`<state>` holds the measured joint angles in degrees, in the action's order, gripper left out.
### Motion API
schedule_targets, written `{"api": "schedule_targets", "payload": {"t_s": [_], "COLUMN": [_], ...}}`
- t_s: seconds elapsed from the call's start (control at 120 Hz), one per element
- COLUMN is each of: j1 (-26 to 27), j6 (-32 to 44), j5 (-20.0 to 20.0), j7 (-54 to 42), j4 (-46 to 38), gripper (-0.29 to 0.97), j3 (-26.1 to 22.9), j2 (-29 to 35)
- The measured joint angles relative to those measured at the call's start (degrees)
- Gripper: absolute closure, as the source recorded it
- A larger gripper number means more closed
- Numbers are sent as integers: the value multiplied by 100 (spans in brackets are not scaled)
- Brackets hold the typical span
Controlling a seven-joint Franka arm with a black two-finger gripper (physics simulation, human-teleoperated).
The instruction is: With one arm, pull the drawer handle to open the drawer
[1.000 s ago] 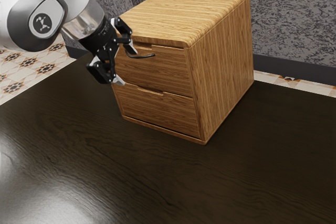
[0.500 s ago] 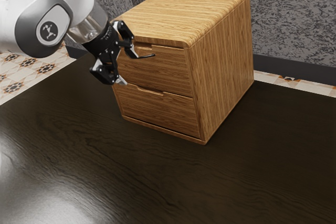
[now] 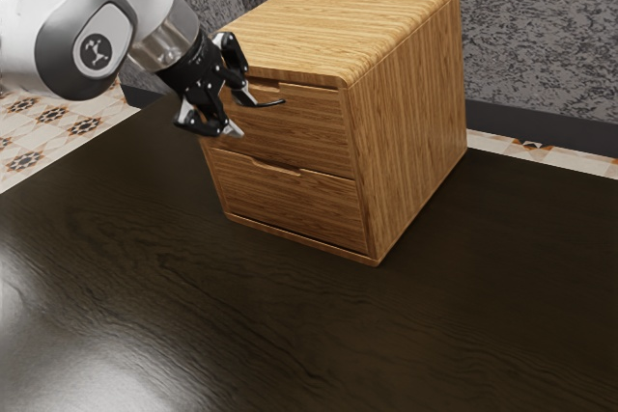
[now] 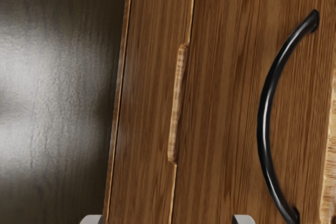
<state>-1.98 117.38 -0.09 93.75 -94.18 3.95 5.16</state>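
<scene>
Gripper [image 3: 230,92] brought nearer handle [image 3: 266,101] than a second ago. Fingers held wide open at handle's end, not yet closed. Upper drawer [image 3: 290,137] seen flush with cabinet [image 3: 406,123] - grasp judged next.

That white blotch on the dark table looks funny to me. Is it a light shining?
Yes, likely glare: in the exterior view a pale sheen spreads over the glossy table at the view's lower left; in the wrist view a similar pale patch lies on the table beside the evenly lit cabinet, its black handle dark against the wood.
</scene>
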Motion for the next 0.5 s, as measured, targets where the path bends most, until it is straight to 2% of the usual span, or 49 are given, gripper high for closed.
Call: {"api": "schedule_targets", "payload": {"t_s": [0.242,0.5], "j1": [-5,46], "j6": [119,182], "j5": [-12,-6], "j7": [-97,-159], "j4": [215,239], "gripper": [46,47], "j3": [5,162], "j2": [-307,-343]}}
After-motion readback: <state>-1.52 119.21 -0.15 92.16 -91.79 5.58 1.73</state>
